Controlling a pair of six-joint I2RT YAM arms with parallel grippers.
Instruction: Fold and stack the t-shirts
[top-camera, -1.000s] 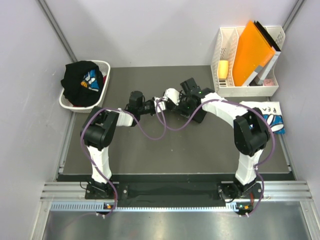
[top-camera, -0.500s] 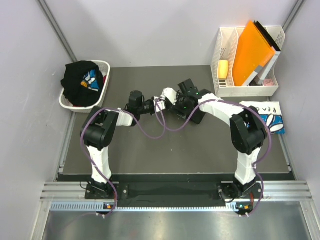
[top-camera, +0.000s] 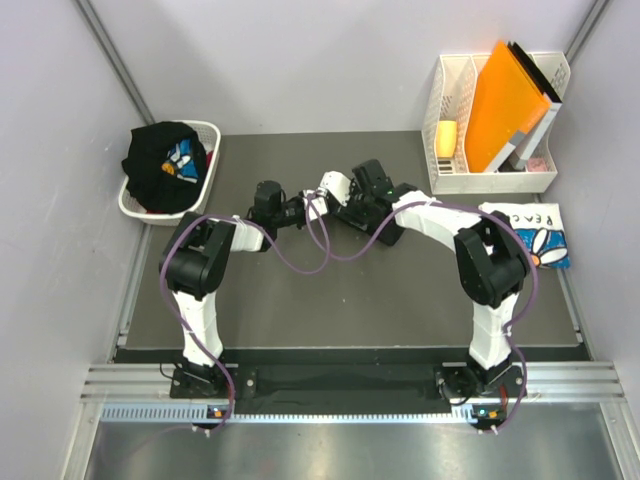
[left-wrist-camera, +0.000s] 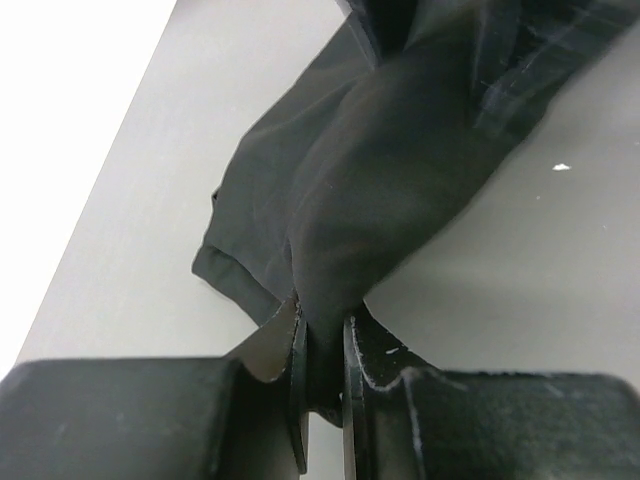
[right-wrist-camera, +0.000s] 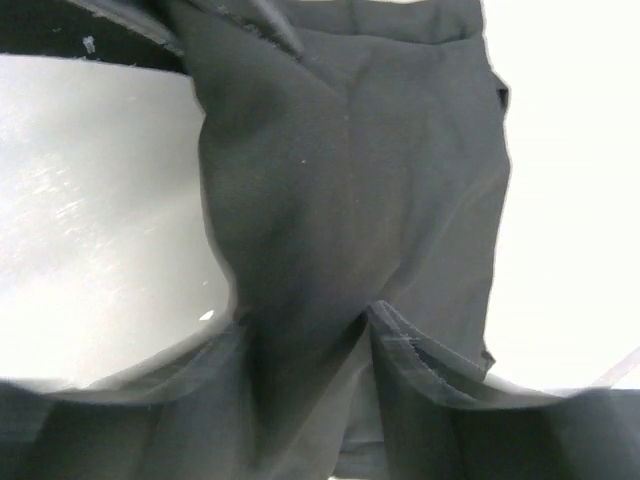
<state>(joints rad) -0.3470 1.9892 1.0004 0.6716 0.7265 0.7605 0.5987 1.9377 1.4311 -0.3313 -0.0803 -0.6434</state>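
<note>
Both arms are reaching inward over the table (top-camera: 300, 300) with elbows bent, their wrists meeting near its middle. The left gripper (left-wrist-camera: 322, 325) is clamping a bunched fold of the black tee (left-wrist-camera: 400, 170). The right gripper (right-wrist-camera: 305, 345) is closing on the same cloth, which is draping onto the tabletop. Since a second ago the right arm has been swinging leftward, carrying the meeting point left and slightly farther from the bases. The printed black tee (top-camera: 165, 165) is sitting in the basket (top-camera: 212, 150), and the white tee (top-camera: 535, 235) is lying at the right edge.

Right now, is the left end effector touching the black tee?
Touching. The left wrist view shows the black tee pinched between the two fingers of the left end effector, with no gap.
</note>
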